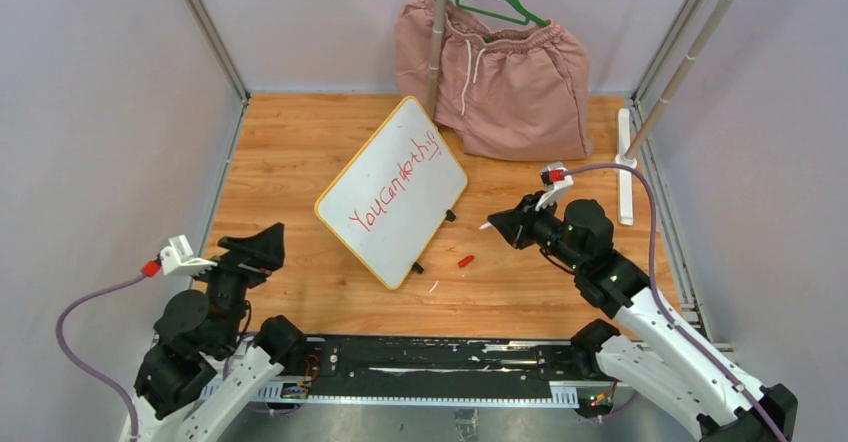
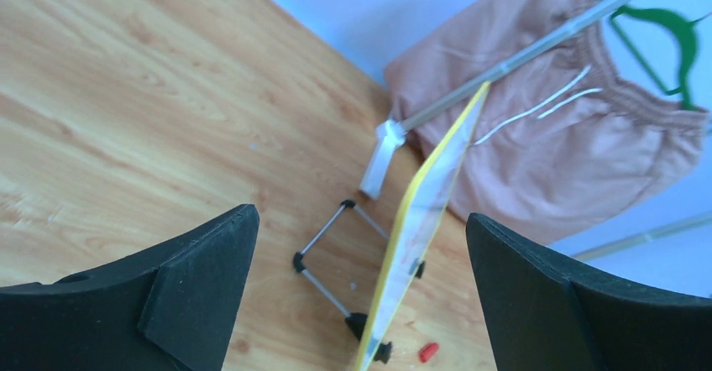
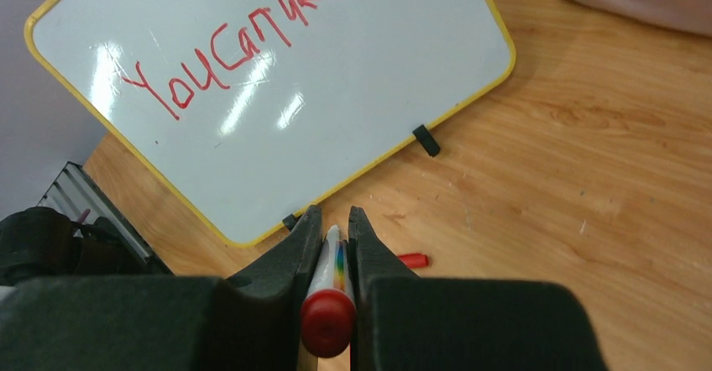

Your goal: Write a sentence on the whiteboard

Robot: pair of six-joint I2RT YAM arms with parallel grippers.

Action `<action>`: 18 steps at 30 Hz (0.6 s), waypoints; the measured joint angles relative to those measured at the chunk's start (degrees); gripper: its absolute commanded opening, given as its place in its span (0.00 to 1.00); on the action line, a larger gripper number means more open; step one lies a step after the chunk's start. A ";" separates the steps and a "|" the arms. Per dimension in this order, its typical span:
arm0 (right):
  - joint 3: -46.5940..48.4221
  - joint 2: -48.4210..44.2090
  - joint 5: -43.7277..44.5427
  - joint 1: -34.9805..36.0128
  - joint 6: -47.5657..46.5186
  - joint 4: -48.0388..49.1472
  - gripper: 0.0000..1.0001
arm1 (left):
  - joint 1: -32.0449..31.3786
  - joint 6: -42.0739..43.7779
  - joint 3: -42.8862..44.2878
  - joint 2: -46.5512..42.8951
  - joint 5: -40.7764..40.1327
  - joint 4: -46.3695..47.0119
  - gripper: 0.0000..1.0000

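Observation:
The whiteboard (image 1: 392, 192) with a yellow rim stands tilted on its wire stand (image 2: 327, 253) in the middle of the wooden table. The sentence (image 1: 395, 184) runs across it in red, reading about "YouCandothis"; it also shows on the board (image 3: 277, 94) in the right wrist view. My right gripper (image 1: 503, 224) hovers right of the board, shut on a white marker (image 3: 329, 291) with a red end. My left gripper (image 1: 262, 245) is open and empty, left of the board, which it sees edge-on (image 2: 424, 220). A red marker cap (image 1: 465, 260) lies on the table.
Pink shorts (image 1: 505, 72) on a green hanger (image 1: 495, 0) hang from a metal rack (image 1: 437, 32) behind the board. The rack's white foot (image 1: 625, 162) lies at the right. Metal frame rails edge the table on both sides.

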 measured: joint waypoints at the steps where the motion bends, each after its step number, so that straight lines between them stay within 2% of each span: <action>1: 0.11 -0.44 -0.07 0.00 0.57 -1.40 0.00 | 0.00 0.74 1.18 0.00 0.15 0.42 1.00; 8: 2.67 -4.11 -1.36 0.02 2.38 -10.80 0.00 | 0.00 9.25 6.47 1.29 8.90 6.54 1.00; 13: 3.50 -8.04 -1.25 0.04 2.38 -16.06 0.00 | 0.02 14.99 16.17 12.90 19.65 8.11 1.00; 18: 3.48 -10.99 -0.98 0.07 2.51 -19.21 0.00 | 0.02 18.53 17.35 17.44 27.58 8.26 0.99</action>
